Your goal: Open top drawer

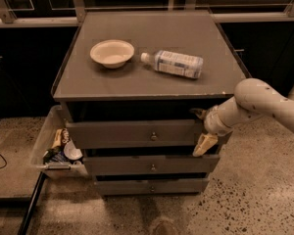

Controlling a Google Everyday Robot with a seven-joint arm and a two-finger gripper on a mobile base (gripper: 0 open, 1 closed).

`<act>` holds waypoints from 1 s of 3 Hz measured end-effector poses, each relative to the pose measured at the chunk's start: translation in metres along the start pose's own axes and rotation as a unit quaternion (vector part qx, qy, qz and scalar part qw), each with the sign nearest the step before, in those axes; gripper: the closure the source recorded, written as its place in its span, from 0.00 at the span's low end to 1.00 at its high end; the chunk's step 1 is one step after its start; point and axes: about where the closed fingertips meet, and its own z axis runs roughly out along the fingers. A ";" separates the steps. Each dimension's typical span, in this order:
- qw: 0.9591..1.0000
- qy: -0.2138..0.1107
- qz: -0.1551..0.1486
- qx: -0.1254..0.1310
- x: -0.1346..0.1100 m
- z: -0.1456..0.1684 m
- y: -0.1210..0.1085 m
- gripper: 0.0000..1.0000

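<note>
The top drawer point(132, 133) is the uppermost and widest of three grey fronts on the cabinet, with a small round metal knob point(153, 136) at its centre. It looks closed or nearly so, under the dark gap below the cabinet top. My gripper point(200, 129) is at the right end of the top drawer's front, well right of the knob. It is open: one dark finger point(196, 113) sits at the drawer's upper edge and one yellowish finger point(205, 145) hangs at its lower edge. It holds nothing. The pale arm point(264, 102) reaches in from the right.
A cream bowl point(111, 53) and a plastic bottle point(174, 63) lying on its side rest on the cabinet top point(152, 89). A clear bin point(51, 148) of packets hangs at the cabinet's left side. Two narrower drawers point(153, 166) sit below. Speckled floor lies in front.
</note>
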 end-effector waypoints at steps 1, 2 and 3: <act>1.000 0.000 0.000 0.000 0.000 0.000 0.000 0.42; 1.000 0.000 0.000 0.000 -0.005 -0.007 -0.004 0.66; 1.000 0.000 0.000 0.000 -0.008 -0.012 -0.005 0.89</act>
